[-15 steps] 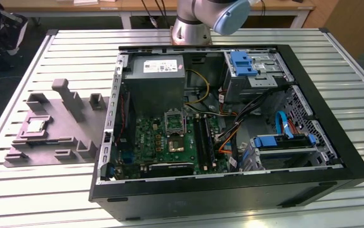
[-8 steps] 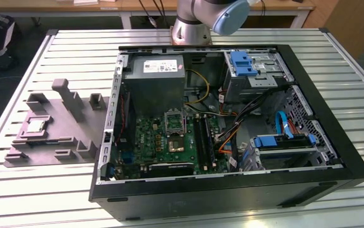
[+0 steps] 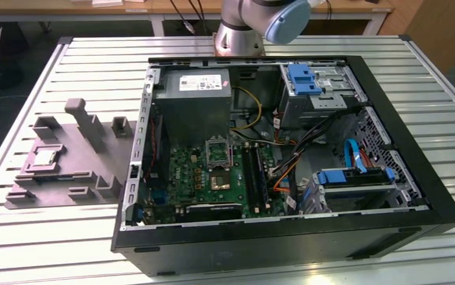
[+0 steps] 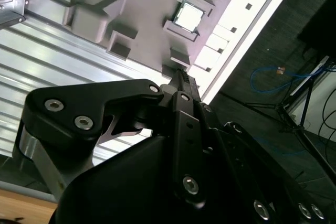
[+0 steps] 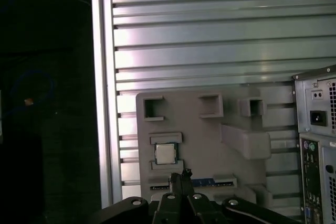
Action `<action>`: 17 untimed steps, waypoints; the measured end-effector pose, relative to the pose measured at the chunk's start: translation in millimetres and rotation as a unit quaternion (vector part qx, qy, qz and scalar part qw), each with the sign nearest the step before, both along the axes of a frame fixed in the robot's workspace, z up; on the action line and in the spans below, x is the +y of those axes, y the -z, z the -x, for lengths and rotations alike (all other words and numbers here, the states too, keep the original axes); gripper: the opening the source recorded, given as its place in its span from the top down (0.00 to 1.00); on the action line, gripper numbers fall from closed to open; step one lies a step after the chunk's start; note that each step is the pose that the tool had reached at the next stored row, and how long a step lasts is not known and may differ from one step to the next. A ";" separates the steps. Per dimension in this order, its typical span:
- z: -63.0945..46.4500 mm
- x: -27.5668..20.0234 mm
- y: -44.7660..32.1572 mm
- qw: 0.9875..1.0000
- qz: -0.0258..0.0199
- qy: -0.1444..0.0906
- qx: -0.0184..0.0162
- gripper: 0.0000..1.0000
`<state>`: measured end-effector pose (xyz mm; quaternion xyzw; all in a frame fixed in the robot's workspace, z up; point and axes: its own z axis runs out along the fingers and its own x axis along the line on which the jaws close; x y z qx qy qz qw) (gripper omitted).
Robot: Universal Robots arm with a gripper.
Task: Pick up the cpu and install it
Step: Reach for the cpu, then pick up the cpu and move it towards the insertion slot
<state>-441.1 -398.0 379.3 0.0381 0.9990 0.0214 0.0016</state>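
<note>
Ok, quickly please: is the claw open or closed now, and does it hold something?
Claw: closed, holding nothing; the cpu lies in the grey fixture, apart from the claw.

Silvery cpu (image 5: pixel 165 153) flat in grey fixture (image 5: pixel 210 145)

Slatted aluminium desk (image 3: pixel 61 249) is spanning most of the exterior view, its pale ribs running side to side and catching soft, even light. Along the top edge of the frame a wooden bench (image 3: pixel 172 7) is standing on white legs (image 3: pixel 158 25), with dark cables (image 3: pixel 186 22) hanging below it. At upper right a wooden panel (image 3: pixel 441 32) is closing off the corner. Dark floor (image 3: pixel 2 124) is showing past the desk's left edge. In the second wrist view the desk's edge is glaring white. Beyond it a blue cable (image 4: pixel 268 74) is lying looped on the dark floor, with black leads (image 4: pixel 315 98) trailing near it.
</note>
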 end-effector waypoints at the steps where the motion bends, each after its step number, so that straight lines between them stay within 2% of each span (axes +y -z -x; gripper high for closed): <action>1: 2.6 0.0 0.1 1.000 0.000 0.000 0.000 0.89; 5: 8.9 -0.1 0.4 1.000 0.000 0.000 0.000 0.89; 17: 9.0 0.0 0.3 1.000 0.000 0.000 0.000 0.89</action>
